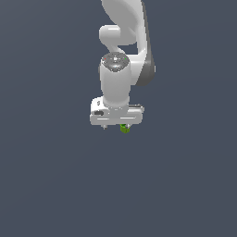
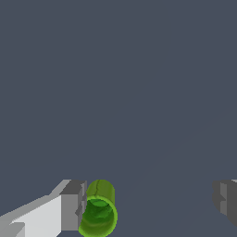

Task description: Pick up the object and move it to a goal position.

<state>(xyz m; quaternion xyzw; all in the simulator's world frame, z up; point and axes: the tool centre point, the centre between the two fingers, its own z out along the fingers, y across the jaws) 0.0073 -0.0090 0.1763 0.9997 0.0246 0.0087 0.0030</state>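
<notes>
Green and stubby, the little cylinder (image 2: 98,214) looks like a short open tube, tiny next to my gripper (image 2: 150,201). My jaws are spread wide with nothing held; it sits right against one finger (image 2: 71,206), well apart from the other. Probably light, stiff, prone to rolling, so I'd pinch across its round sides.

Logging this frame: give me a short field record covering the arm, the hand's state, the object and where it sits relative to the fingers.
arm: white Panda, pointing straight down over a plain grey ground
hand: open, fingers wide apart
object: small green cylinder, hollow-looking
object position: between the fingers, right beside one finger, far from the other
contact: cannot tell whether that finger touches it
grasp: not closed on it
goal marker: none visible
</notes>
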